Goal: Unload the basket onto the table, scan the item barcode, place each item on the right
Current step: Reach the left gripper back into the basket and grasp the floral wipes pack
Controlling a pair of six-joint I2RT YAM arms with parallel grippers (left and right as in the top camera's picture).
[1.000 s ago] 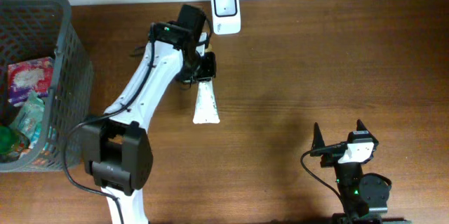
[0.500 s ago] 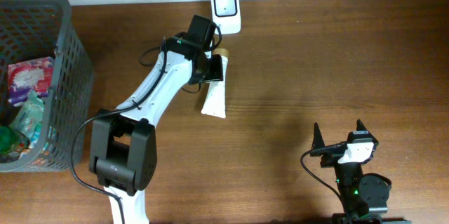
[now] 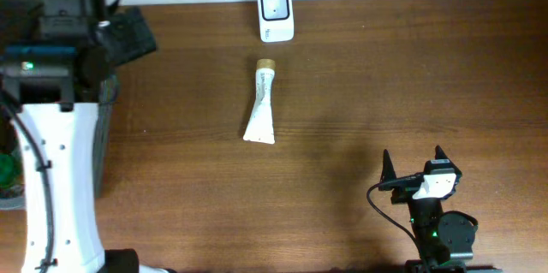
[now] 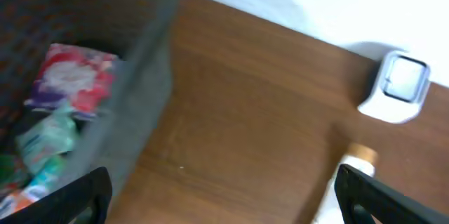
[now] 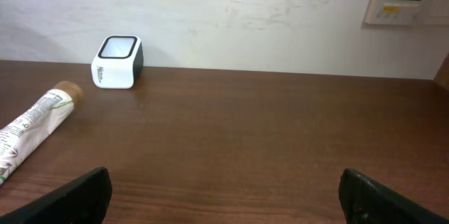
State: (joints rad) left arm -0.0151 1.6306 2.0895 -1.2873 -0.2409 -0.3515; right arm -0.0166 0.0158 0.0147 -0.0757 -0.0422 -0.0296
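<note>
Two grippers spread.
Left gripper (image 4: 224, 199) has dropped the tube (image 3: 259, 110) just beside the scanner (image 3: 276, 2) and swung well left of it, apparently higher; right gripper (image 3: 413, 163) unchanged.

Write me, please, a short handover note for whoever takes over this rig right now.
Left claw: open, empty, beside the basket.
Right claw: open, empty, at the table's near right.
Things: white tube lies free on the table just before the barcode scanner, cap toward it; packets lie in the basket.
Done: tube is out and set down; whether it scanned cannot be told.
Left: probably fetching another item from the basket.
</note>
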